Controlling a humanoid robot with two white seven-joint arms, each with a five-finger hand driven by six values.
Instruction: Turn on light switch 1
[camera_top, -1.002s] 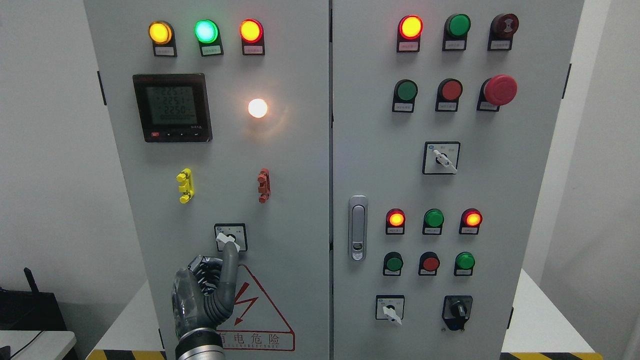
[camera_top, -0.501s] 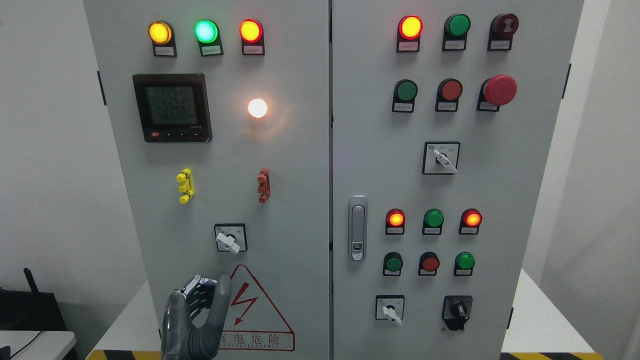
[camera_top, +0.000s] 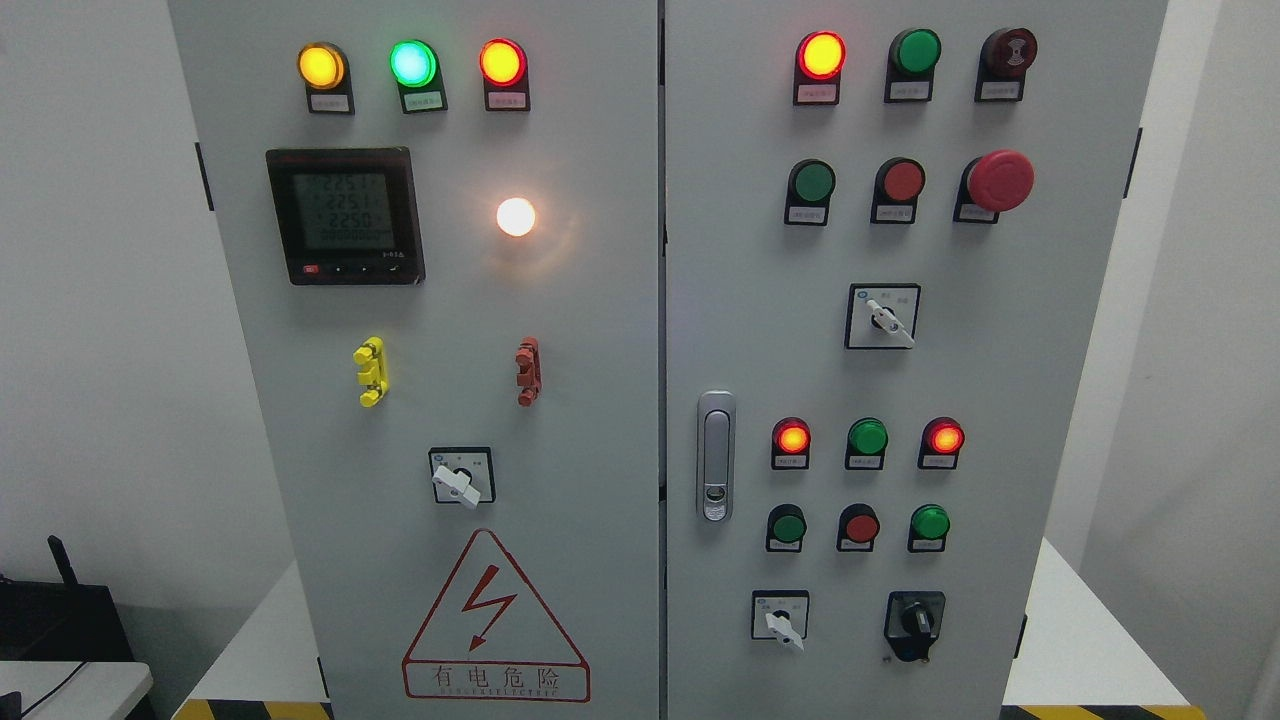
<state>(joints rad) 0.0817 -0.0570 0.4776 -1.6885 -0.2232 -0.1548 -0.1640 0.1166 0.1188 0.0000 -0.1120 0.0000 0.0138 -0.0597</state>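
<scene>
Glowing white lamp (camera_top: 515, 216), rotary switch (camera_top: 461, 477) below

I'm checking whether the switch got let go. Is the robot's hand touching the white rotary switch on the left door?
Apart. The head view shows the rotary switch fully exposed above the warning triangle, with no hand anywhere in the picture.

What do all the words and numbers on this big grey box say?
"有电危险" on the red warning triangle, under a lightning bolt.
"225.1" and "225.0" on the meter screen, roughly; the top and bottom rows are too blurred.
Small print under the triangle's words: too small to read.
Tags under the lamps and buttons and around the rotary switches: too small.
</scene>
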